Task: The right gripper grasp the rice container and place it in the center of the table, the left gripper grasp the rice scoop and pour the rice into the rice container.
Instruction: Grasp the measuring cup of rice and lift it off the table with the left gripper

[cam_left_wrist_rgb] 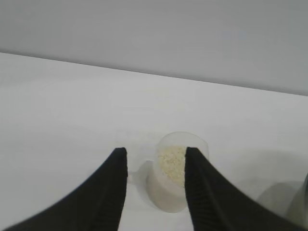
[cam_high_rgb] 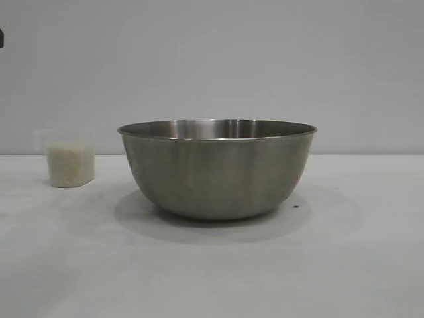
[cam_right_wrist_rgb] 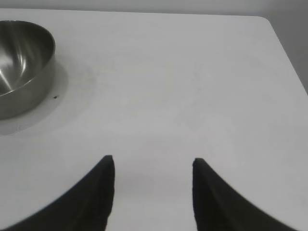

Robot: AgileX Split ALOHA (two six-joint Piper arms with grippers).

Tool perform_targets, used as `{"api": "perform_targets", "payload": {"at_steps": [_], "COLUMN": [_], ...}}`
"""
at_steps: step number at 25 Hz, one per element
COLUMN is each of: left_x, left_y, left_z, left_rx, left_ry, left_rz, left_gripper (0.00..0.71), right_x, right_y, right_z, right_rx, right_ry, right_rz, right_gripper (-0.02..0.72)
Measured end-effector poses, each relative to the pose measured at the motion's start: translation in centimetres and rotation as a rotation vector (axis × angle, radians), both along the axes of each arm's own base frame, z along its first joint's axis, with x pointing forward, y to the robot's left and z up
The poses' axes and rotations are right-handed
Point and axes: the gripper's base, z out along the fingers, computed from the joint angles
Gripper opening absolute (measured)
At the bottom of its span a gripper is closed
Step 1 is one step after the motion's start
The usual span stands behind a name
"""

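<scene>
left pincer [cam_left_wrist_rgb: 156,156] parted, empty, above rice scoop [cam_left_wrist_rgb: 174,177] | right pincer [cam_right_wrist_rgb: 153,163] parted, empty | exterior: neither pincer

text: none legible | labels: none (any surface)

rice container [cam_right_wrist_rgb: 19,62] cut off at the right wrist view's edge, rice scoop [cam_left_wrist_rgb: 175,178] partly hidden behind left pincer [cam_left_wrist_rgb: 156,156]

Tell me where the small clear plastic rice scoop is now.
In the exterior view, the small clear plastic rice scoop stands upright on the white table, left of the large steel bowl, apart from it.
</scene>
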Motion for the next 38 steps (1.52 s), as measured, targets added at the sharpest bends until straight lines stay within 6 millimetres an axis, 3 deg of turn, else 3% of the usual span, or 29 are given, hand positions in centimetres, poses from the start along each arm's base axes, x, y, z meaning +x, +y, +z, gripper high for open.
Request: {"api": "perform_targets", "payload": {"at_steps": [14, 22, 38], "left_x": [1.3, -0.4, -0.3], "left_y": [-0.9, -0.2, 0.2], "left_z": [-2.9, -5.4, -10.5], "left_rx": [0.092, 0.166, 0.269], "left_ry": [-0.045, -0.168, 0.002], "left_rz": [-0.123, -0.064, -0.067], "left_gripper": [0.241, 0.241, 0.241], "right_x": [0.0, 0.0, 0.0], "right_y": [0.0, 0.0, 0.0], "right_z": [0.0, 0.0, 0.0], "right_rx": [0.000, 0.000, 0.000], "right_ry": [0.000, 0.000, 0.000], "right_rz": [0.000, 0.000, 0.000], "right_gripper": [0.321, 0.321, 0.321]}}
